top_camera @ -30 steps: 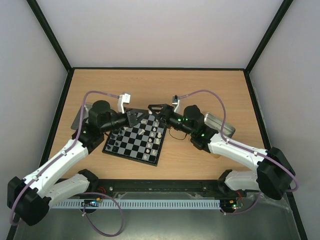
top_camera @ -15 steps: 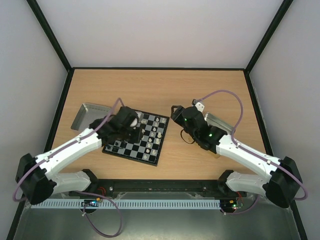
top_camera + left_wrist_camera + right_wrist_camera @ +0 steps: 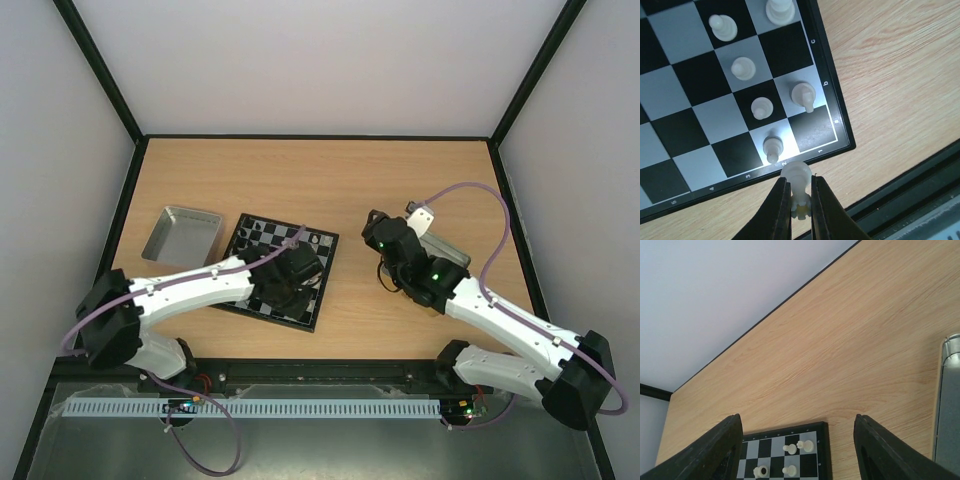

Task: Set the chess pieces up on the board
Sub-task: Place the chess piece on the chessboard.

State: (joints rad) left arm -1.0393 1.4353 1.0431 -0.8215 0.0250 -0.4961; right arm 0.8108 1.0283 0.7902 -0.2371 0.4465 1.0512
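My left end effector (image 3: pixel 798 186) nipped narrow on a cream-white chess piece (image 3: pixel 798 173), beside the black-rimmed chequered board (image 3: pixel 840 131), right end effector (image 3: pixel 797 439) wide, empty, fingertips in view.

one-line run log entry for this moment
left gripper: shut on cream piece, at board corner | right gripper: open, empty, beside board

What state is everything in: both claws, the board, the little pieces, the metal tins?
left claw, shut on a cream-white piece
right claw, open, empty
board, lying flat, partly set
cream-white piece, held by the board's rim, not placed
pieces on the board, upright
left tin, open, looks empty
right tin, partly hidden, contents unclear
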